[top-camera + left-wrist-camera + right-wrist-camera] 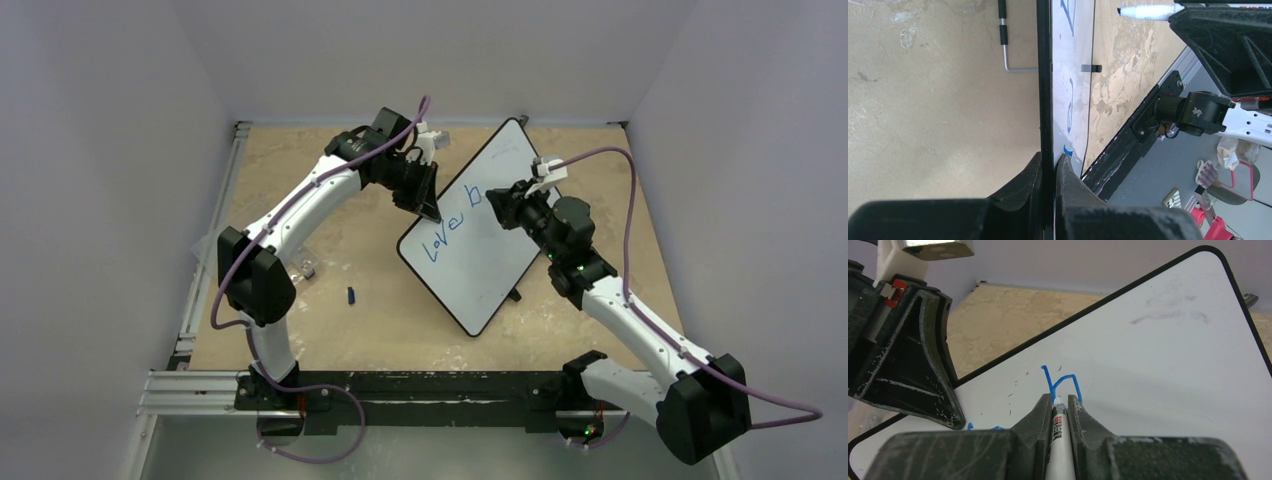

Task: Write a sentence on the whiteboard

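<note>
The whiteboard (490, 250) lies tilted across the middle of the table, one corner pointing to the back wall. Blue writing (450, 232) on it reads roughly "Love b". My left gripper (430, 208) is shut on the board's left rim, one finger on each face (1049, 162). My right gripper (503, 200) is shut on a white marker (1059, 440). The marker's tip is held a little off the board (1158, 365), near the blue "b" (1064, 382). The left wrist view shows the board edge-on (1045, 90) and the marker (1148, 11) at top right.
A small blue cap (352, 295) and a small grey piece (308, 268) lie on the tan table left of the board. A bent metal stand is behind the board. A metal rail (400, 385) runs along the near edge. White walls enclose the table.
</note>
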